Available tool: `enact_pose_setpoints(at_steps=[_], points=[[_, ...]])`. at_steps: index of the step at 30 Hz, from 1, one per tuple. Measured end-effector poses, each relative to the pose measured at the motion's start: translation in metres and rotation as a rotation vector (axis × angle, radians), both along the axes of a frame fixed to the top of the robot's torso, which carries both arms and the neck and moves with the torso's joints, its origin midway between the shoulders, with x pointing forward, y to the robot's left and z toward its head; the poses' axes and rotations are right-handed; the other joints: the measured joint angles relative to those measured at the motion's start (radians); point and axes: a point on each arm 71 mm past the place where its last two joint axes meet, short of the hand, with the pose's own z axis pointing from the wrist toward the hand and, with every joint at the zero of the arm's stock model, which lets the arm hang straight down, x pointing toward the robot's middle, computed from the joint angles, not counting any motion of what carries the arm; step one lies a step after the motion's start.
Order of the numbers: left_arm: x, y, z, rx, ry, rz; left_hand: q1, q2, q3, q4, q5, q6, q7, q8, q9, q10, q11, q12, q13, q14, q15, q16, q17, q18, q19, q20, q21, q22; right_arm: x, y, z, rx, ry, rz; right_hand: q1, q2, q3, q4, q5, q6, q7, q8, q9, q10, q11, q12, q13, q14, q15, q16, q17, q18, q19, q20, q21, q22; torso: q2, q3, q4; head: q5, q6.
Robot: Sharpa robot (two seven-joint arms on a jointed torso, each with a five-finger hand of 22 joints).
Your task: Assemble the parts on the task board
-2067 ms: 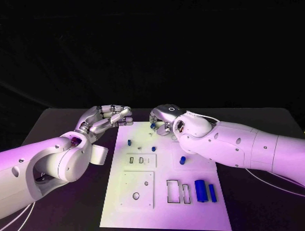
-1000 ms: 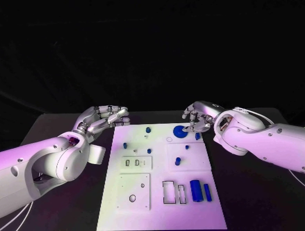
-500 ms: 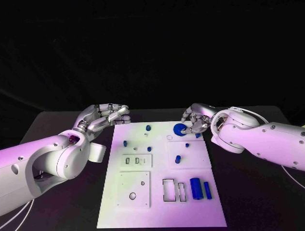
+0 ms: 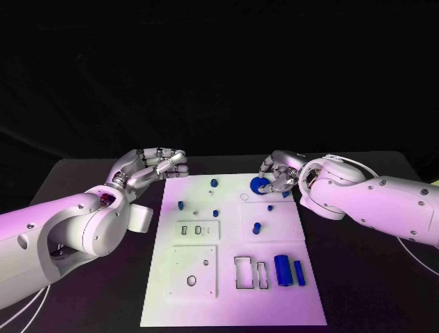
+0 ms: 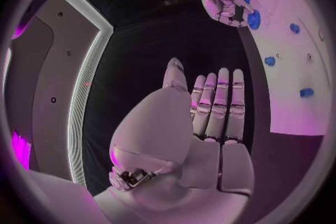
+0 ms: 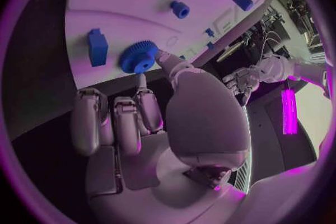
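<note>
The white task board lies lengthwise in the middle of the table. At its far right corner my right hand pinches a blue gear between thumb and a finger. The right wrist view shows the gear at those tips, beside a blue block. Off the board's far left corner hovers my left hand, fingers loosely bent side by side and holding nothing. In the left wrist view my left hand faces the right hand and its gear.
Small blue parts stand on the board's far half. Near the front right lie a thick blue cylinder and a thin bar beside rectangular cut-outs. Black table surrounds the board.
My right hand swung from the board's far middle to its far right corner and closed on the blue gear. The left hand kept its place.
</note>
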Motion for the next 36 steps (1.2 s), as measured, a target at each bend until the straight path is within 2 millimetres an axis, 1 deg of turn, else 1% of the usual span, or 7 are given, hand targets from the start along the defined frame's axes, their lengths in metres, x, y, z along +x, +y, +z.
enact_pose_setpoints(at_steps=[7, 9, 14, 28, 30, 34, 36], points=[[0.0001, 0.0005, 0.0, 0.0, 0.0, 0.001, 0.002, 0.002, 0.0, 0.0, 0.0, 0.0, 0.0, 0.0, 0.001, 0.0, 0.0, 0.0, 0.0, 0.0, 0.0, 0.0, 0.002, 0.0, 0.0, 0.0, 0.0, -0.001, 0.0018, 0.0, -0.0011, -0.002, 0.0, -0.005, 0.0, 0.0, 0.015, 0.007, 0.012, 0.003, -0.004, 0.0, -0.004, 0.016, 0.0, 0.02, 0.0, 0.0, 0.0, 0.0, 0.0, 0.0, 0.007, 0.0, 0.006, 0.0, 0.0, 0.001, -0.001, 0.006, -0.003], [0.0001, 0.0005, 0.0, 0.0, 0.0, 0.001, 0.002, 0.002, 0.0, 0.0, 0.0, 0.0, 0.0, 0.0, 0.001, 0.0, 0.0, 0.0, 0.0, 0.0, 0.0, 0.0, 0.002, 0.0, 0.0, 0.0, 0.0, -0.001, 0.0024, 0.0, -0.0015, -0.003, 0.0, -0.007, 0.0, 0.0, 0.015, 0.007, 0.012, 0.007, 0.0, 0.0, -0.005, 0.016, 0.0, 0.026, 0.0, 0.0, 0.0, 0.0, 0.0, 0.0, 0.007, 0.0, 0.008, 0.0, 0.0, 0.0011, -0.0015, 0.007, -0.005], [0.0001, 0.0004, 0.0, 0.0, 0.0, 0.001, 0.002, 0.002, 0.0, 0.0, 0.0, 0.0, 0.0, 0.0, 0.001, 0.0, 0.0, 0.0, 0.0, 0.0, 0.0, 0.0, 0.002, 0.0, 0.0, 0.0, 0.0, -0.001, 0.0035, -0.0013, -0.0041, -0.007, 0.004, -0.015, 0.0, 0.0, 0.028, 0.005, 0.012, 0.01, -0.003, 0.0, -0.007, 0.016, 0.0, 0.026, 0.0, 0.0, 0.0, 0.0, 0.0, 0.0, 0.007, 0.0, 0.008, 0.0, 0.001, 0.0013, -0.0015, 0.007, -0.009], [0.0005, 0.0009, -0.0003, 0.001, 0.001, 0.002, 0.002, 0.002, 0.0, 0.0, 0.0, 0.0, 0.0, 0.0, 0.001, 0.0, 0.0, 0.0, 0.0, 0.0, 0.0, 0.0, 0.001, 0.0, 0.0, 0.0, 0.0, -0.001, 0.0047, 0.0011, -0.0047, -0.039, -0.015, -0.002, 0.002, 0.002, 0.044, -0.006, 0.012, 0.012, -0.001, 0.0, -0.007, 0.021, -0.001, 0.036, 0.0, 0.0, 0.0, 0.003, 0.0, 0.0, 0.011, -0.004, 0.013, 0.0, 0.001, 0.0018, -0.0015, 0.008, -0.013], [0.0006, 0.001, -0.0003, 0.001, 0.001, 0.002, 0.002, 0.002, 0.0, 0.0, 0.0, 0.0, 0.0, 0.0, 0.001, 0.0, 0.0, 0.0, 0.0, 0.0, 0.0, 0.0, 0.001, 0.0, 0.0, 0.0, 0.0, -0.001, 0.0048, 0.0016, -0.0046, -0.043, -0.018, 0.0, 0.005, 0.005, 0.05, -0.005, 0.012, 0.019, -0.001, 0.003, -0.008, 0.023, 0.0, 0.038, 0.0, 0.0, 0.0, 0.003, 0.0, 0.0, 0.011, -0.004, 0.013, 0.0, 0.001, 0.0018, -0.0015, 0.008, -0.013], [0.0006, 0.001, -0.0003, 0.001, 0.001, 0.002, 0.002, 0.002, 0.0, 0.0, 0.0, 0.0, 0.0, 0.0, 0.001, 0.0, 0.0, 0.0, 0.0, 0.0, 0.0, -0.001, 0.002, 0.0, 0.0, 0.0, 0.0, -0.001, 0.0044, 0.003, -0.0045, -0.049, -0.025, 0.006, 0.005, 0.005, 0.075, -0.005, 0.016, 0.053, -0.009, 0.016, -0.008, 0.043, -0.009, 0.059, 0.0, 0.0, 0.0, 0.003, 0.0, 0.0, 0.014, 0.0, 0.015, 0.0, 0.001, 0.0018, -0.0018, 0.008, -0.013], [0.0006, 0.001, -0.0003, 0.001, 0.001, 0.002, -0.002, 0.005, -0.006, -0.001, 0.0, 0.0, 0.0, -0.005, 0.003, 0.0, 0.0, 0.0, 0.0, 0.0, 0.0, -0.007, 0.004, 0.0, 0.0, 0.0, 0.0, -0.002, 0.0037, 0.0043, -0.0046, -0.049, -0.029, 0.01, 0.005, 0.005, 0.09, -0.007, 0.027, 0.075, -0.013, 0.023, -0.008, 0.055, -0.014, 0.07, 0.0, 0.001, -0.005, 0.003, 0.0, 0.0, 0.021, -0.006, 0.023, 0.0, 0.001, 0.0018, -0.002, 0.008, -0.013]])
